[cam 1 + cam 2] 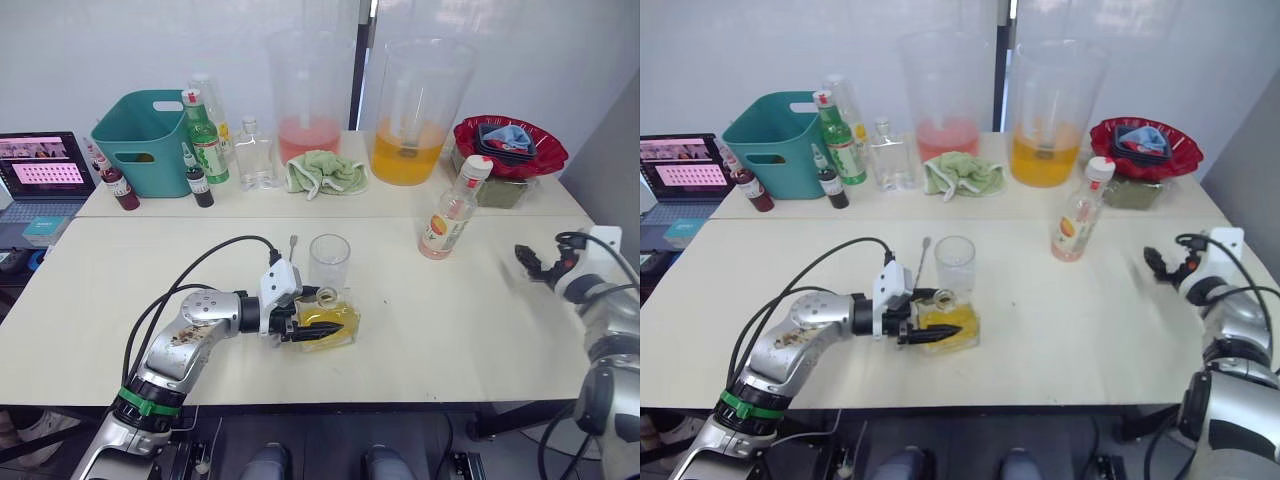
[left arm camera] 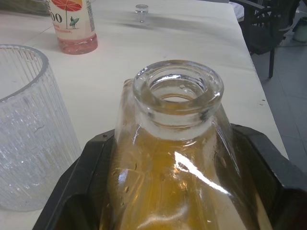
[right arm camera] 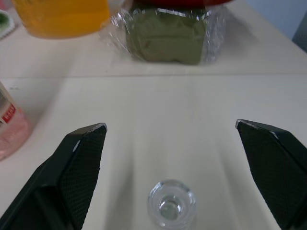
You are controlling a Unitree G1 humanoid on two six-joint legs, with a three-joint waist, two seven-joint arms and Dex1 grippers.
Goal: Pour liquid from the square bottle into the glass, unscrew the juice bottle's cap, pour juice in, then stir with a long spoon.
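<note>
My left gripper (image 1: pixel 322 330) is shut on the square bottle (image 1: pixel 330 318), which holds yellow liquid and has an open neck (image 2: pixel 177 88). The bottle sits low over the table, just in front of the ribbed glass (image 1: pixel 329 260). The juice bottle (image 1: pixel 452 212), pinkish with a white cap, stands upright to the right of the glass. A long spoon (image 1: pixel 923 255) lies on the table behind my left arm, beside the glass. My right gripper (image 3: pixel 169 125) is open near the table's right edge, above a small glass stopper (image 3: pixel 171 206) that rests on the table.
Along the back stand a teal basket (image 1: pixel 150 140), a green bottle (image 1: pixel 205 135), a clear flask (image 1: pixel 254 155), two big pitchers with pink (image 1: pixel 310 110) and orange (image 1: pixel 412 120) liquid, a green cloth (image 1: pixel 325 172) and a red bowl (image 1: pixel 510 145). A laptop (image 1: pixel 40 170) sits far left.
</note>
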